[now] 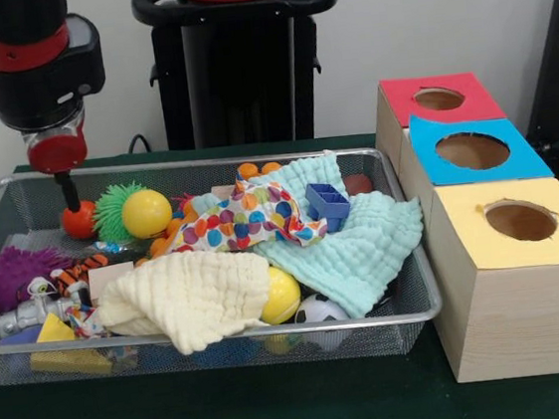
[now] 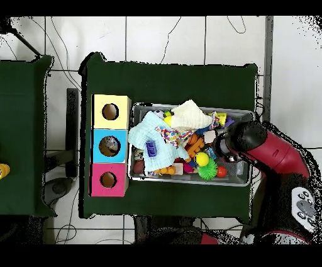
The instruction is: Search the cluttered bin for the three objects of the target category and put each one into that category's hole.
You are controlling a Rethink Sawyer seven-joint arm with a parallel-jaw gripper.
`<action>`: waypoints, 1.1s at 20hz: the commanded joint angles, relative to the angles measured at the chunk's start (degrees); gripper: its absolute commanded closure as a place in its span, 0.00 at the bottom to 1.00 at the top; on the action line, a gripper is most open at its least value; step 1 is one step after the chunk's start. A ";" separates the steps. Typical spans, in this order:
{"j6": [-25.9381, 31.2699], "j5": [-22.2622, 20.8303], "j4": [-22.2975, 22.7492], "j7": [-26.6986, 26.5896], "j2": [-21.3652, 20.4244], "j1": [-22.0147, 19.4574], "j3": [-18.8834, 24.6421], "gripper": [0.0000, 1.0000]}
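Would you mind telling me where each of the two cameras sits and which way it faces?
Front view: across the table, raised and angled down, facing the wire bin and the three holed boxes; the red and black arm descends at upper left, its gripper at an orange ball.
Overhead view: above, looking straight down; the arm enters from lower right, covering the gripper.
Shared: bin, boxes, blue block on the mint cloth.

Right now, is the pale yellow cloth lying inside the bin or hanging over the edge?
Hanging over. The pale yellow cloth lies mostly inside the wire bin, but one corner drapes across the front rim and down its outer mesh.
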 commanded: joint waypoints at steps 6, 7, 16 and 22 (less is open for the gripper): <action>-6.26 0.63 3.70 2.36 4.51 -1.91 6.95 0.00; -6.97 0.85 3.81 2.63 4.75 -1.90 7.20 0.00; -8.50 2.26 3.15 5.15 6.44 -0.71 7.59 0.00; -9.70 3.05 3.31 5.77 7.04 -0.25 8.26 0.00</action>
